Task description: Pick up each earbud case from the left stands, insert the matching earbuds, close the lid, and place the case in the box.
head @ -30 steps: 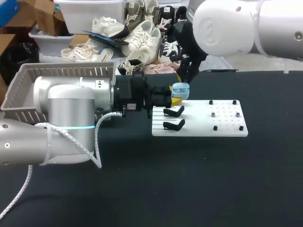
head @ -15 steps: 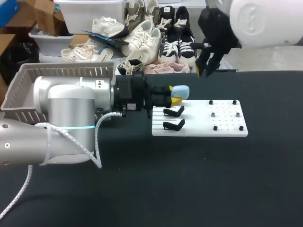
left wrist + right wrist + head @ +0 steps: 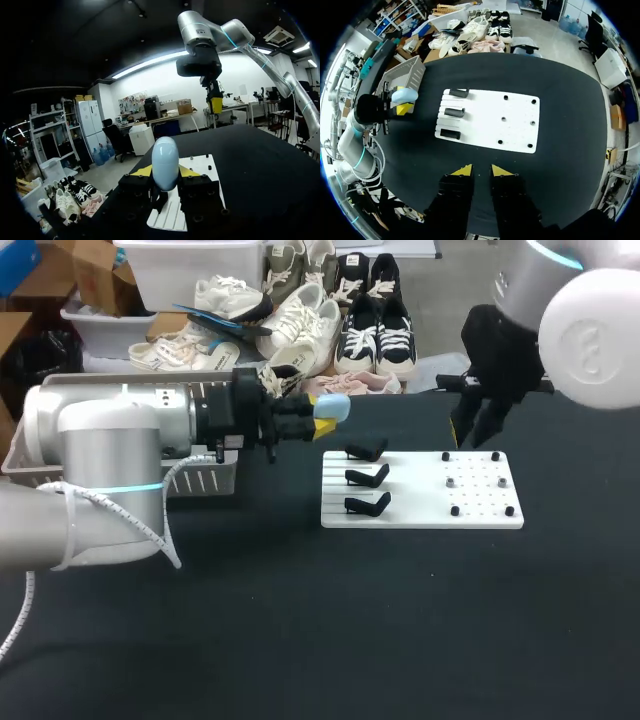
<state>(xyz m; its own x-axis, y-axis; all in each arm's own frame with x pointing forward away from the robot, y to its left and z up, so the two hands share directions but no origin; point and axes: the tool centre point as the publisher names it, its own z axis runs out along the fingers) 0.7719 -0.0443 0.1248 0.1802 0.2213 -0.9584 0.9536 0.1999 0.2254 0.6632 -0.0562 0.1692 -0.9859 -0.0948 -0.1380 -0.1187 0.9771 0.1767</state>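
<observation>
Left gripper (image 3: 322, 416) clamps the blue case (image 3: 331, 407) in the air between box (image 3: 205, 472) and board (image 3: 420, 512).
Left arm (image 3: 110, 445) runs in level from the left with its wrist horizontal. Right arm (image 3: 590, 325) drops from the far right corner. Right gripper (image 3: 470, 435) points down over the board's far edge, fingers a narrow gap apart and empty. Table (image 3: 400, 630) is black and matte. Box is grey with slatted walls. Board is a flat white plate with three black hooked stands (image 3: 367, 477) on its left part. Case is smooth, rounded, pale blue, lid closed, pinched from both sides by the yellow tips.
</observation>
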